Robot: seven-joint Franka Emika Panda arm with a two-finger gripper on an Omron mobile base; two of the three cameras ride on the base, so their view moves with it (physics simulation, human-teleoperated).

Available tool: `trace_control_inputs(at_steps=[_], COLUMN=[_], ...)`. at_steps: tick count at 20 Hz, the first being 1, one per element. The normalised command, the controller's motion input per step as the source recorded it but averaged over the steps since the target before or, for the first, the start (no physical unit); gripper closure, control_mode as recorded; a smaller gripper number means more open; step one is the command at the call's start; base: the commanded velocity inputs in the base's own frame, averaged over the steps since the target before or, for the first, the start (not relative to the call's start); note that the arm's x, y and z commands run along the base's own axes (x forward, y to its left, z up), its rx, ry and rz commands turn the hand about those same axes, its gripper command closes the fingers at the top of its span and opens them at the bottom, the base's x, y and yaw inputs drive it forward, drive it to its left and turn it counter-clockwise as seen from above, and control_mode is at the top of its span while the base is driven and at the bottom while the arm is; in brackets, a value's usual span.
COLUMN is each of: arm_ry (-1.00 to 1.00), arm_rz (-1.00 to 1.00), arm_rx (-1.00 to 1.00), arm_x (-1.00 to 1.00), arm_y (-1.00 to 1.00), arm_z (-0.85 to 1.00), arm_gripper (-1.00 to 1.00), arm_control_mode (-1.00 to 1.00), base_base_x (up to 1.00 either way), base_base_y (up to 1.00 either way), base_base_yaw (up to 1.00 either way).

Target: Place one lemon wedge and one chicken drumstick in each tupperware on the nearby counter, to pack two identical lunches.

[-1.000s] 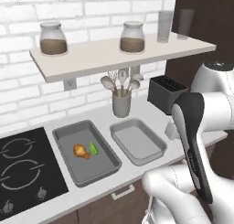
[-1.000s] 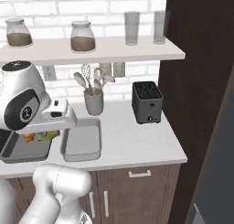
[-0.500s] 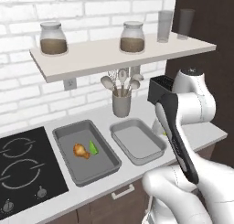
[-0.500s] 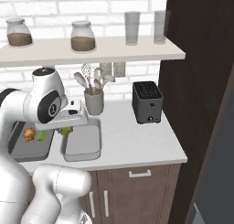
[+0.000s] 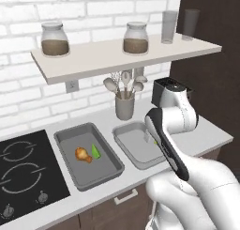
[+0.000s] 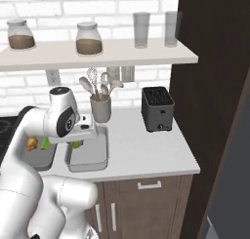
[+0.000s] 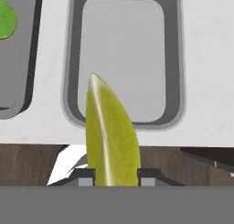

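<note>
Arm has swung in from the right side over the last second and the gripper (image 7: 116,177) is now above the right tupperware (image 5: 136,147), near its front rim. Fingers are pinched narrow on a lemon wedge (image 7: 111,136), tip pointing into the tray. That tray looks empty underneath. Left tupperware (image 5: 70,142), just left of it on the counter (image 6: 146,150), already holds a chicken drumstick (image 5: 82,154) and a green wedge (image 5: 95,151) side by side. So lunch one looks packed; likely next is dropping this wedge into tray two. Second drumstick's location: can't tell.
</note>
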Motion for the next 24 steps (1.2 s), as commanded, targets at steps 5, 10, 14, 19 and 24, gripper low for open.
trace_control_inputs(at_steps=[5,10,14,19,24], arm_ry=[0.0,0.0,-0.05,-0.02,0.0], arm_rz=[0.0,0.0,0.0,0.0,0.0], arm_rx=[0.0,0.0,0.0,0.0,0.0], arm_x=[0.01,0.25,0.65,0.71,0.35], arm_y=[0.0,0.0,-0.01,0.0,0.0], arm_z=[-0.34,-0.26,-0.23,-0.23,-0.32], arm_gripper=[1.0,1.0,1.0,1.0,1.0], arm_control_mode=[-1.0,-1.0,-1.0,-1.0,-1.0], base_base_x=[0.0,0.0,0.0,0.0,0.0], base_base_y=[0.0,0.0,0.0,0.0,0.0], base_base_yaw=[0.0,0.0,0.0,0.0,0.0])
